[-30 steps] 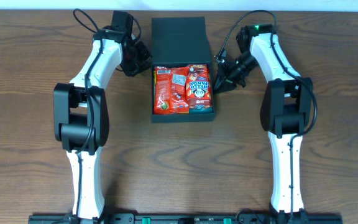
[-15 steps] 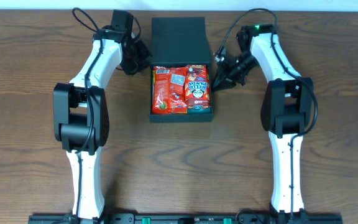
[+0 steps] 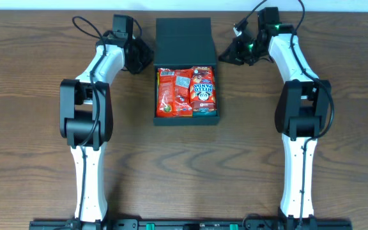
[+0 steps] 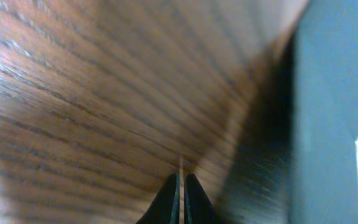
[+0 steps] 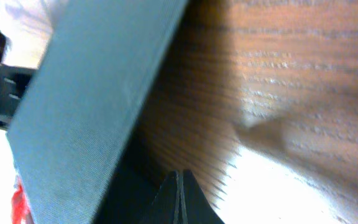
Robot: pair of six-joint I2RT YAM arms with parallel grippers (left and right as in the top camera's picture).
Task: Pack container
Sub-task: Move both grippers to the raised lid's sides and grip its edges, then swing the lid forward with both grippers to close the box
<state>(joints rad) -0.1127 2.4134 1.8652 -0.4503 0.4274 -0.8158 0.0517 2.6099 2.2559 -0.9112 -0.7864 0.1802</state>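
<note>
Square, shallow matte black cardboard container (image 3: 184,38) sits far-centre on brown wood-grain worktop (image 3: 37,96), flap lid lying open behind the tray. Inside: three red snack packets (image 3: 184,89) side by side. Left jaws closed, empty, beside lid's left edge; right jaws closed, empty, beside its right edge

**Camera layout: one fixed overhead view, two wrist views.**
The overhead camera looks straight down from well above, taking in most of the table (image 3: 37,128), both arms in full and the container (image 3: 184,38). The left wrist camera sits low and very near the wood, facing past the left gripper (image 4: 180,186), tips together, with the container's dark wall at right. The right wrist camera mirrors it past the right gripper (image 5: 180,186), with the wall at left. All three views share the container and the wood beside it.
</note>
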